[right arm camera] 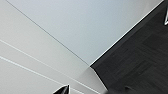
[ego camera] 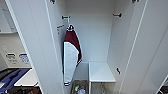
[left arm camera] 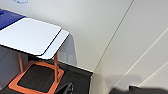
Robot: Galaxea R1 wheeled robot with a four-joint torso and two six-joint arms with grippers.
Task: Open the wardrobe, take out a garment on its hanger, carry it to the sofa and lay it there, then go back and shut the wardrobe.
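The wardrobe [ego camera: 92, 32] stands right in front of me with both tall white doors swung open, the left door [ego camera: 32, 45] and the right door [ego camera: 150, 50] framing its white interior. Black hooks [ego camera: 65, 17] stick out of its side walls. A maroon-and-white jacket [ego camera: 71, 55] hangs from the left hook on a white hanger [ego camera: 70, 27]. My left gripper [left arm camera: 100, 91] hangs low beside a white wardrobe panel [left arm camera: 130, 45]. My right gripper [right arm camera: 95, 90] hangs above a white panel [right arm camera: 37, 62] and the dark floor [right arm camera: 140, 57].
A white box shelf [ego camera: 100, 71] fills the wardrobe's lower right, with a bin of small items [ego camera: 78, 88] beside it. A white side table on an orange frame [left arm camera: 30, 35] stands left of the wardrobe, with something blue [ego camera: 10, 77] behind it.
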